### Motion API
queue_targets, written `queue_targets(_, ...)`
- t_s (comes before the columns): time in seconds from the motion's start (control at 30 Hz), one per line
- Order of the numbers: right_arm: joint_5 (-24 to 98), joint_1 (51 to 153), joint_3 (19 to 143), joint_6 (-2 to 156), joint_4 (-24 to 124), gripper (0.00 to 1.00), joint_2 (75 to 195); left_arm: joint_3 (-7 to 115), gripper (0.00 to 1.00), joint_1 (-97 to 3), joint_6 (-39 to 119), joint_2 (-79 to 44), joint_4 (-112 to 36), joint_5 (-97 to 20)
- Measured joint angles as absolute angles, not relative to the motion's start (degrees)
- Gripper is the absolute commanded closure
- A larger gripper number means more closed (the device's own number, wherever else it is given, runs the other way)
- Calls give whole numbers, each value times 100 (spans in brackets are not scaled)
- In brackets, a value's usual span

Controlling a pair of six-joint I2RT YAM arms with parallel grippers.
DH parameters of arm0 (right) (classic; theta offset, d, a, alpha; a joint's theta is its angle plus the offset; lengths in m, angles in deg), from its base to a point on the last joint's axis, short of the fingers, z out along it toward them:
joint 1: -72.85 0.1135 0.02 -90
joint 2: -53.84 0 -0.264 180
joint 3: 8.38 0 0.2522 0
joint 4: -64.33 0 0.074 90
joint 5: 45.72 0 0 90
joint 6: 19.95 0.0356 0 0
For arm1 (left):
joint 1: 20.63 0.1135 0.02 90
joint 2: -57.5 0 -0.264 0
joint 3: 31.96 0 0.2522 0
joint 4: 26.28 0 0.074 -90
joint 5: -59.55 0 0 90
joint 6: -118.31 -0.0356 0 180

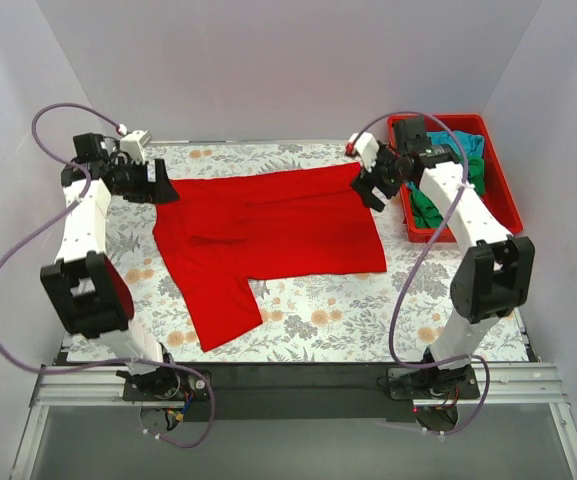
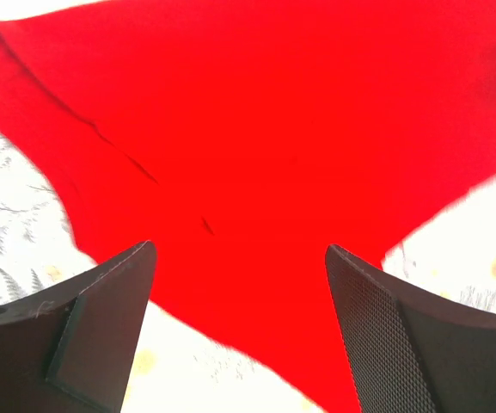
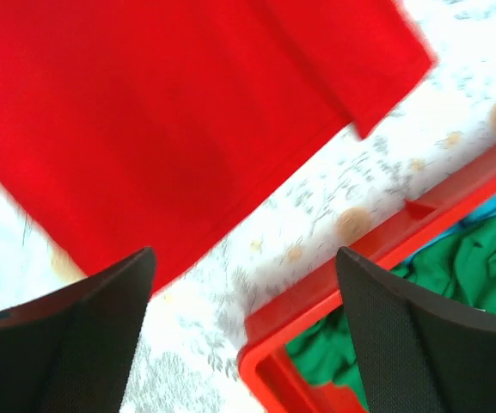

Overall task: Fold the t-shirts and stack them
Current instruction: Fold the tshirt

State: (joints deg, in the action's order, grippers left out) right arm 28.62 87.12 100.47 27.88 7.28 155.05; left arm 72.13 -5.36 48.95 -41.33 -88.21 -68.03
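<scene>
The red t-shirt (image 1: 268, 230) lies partly folded in the middle of the surface (image 1: 328, 320), one sleeve trailing toward 7 o'clock. The left jaws hang spread over its 10 o'clock corner and the right jaws over its 2 o'clock corner; neither pinches cloth. At 2 o'clock the red tray (image 3: 263, 360) holds the green t-shirt (image 3: 454, 275) and the turquoise t-shirt (image 1: 468, 148), bunched together.

One t-shirt (image 1: 268, 225) lies partly folded at frame centre on the table (image 1: 368, 320); tray (image 1: 506, 190) at upper right holds two more t-shirts (image 1: 426, 212).
</scene>
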Motion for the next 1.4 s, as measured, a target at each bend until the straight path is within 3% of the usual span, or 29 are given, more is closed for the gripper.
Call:
queue_targets(0.13, 2934, 8889, 8788, 2055, 516, 37, 14924, 5967, 23, -578, 4222, -2902, -9037, -7020)
queue_targets(0.37, 3251, 9252, 7129, 1404, 151, 43, 14965, 4568, 33, -914, 3451, -2559, -9531, -7146)
queue_targets(0.7, 3484, 9256, 6904, 1275, 656, 44, 15252, 3764, 33, -1574, 3210, -2035, -9509, -6652)
queue_targets(0.93, 3769, 9332, 6711, 1225, 1080, 64, 15359, 3506, 34, -1697, 2906, -1956, -9382, -6434)
queue_targets(0.97, 3806, 9350, 6692, 1223, 1130, 75, 15348, 3408, 35, -1764, 2839, -1906, -9356, -6360)
queue_targets(1.13, 3996, 9389, 6633, 1242, 1347, 97, 15317, 2844, 38, -2221, 2506, -1543, -9030, -5846)
queue_targets(1.4, 4062, 9409, 6633, 1284, 1366, 99, 15317, 2647, 48, -2385, 1956, -1624, -8434, -5201)
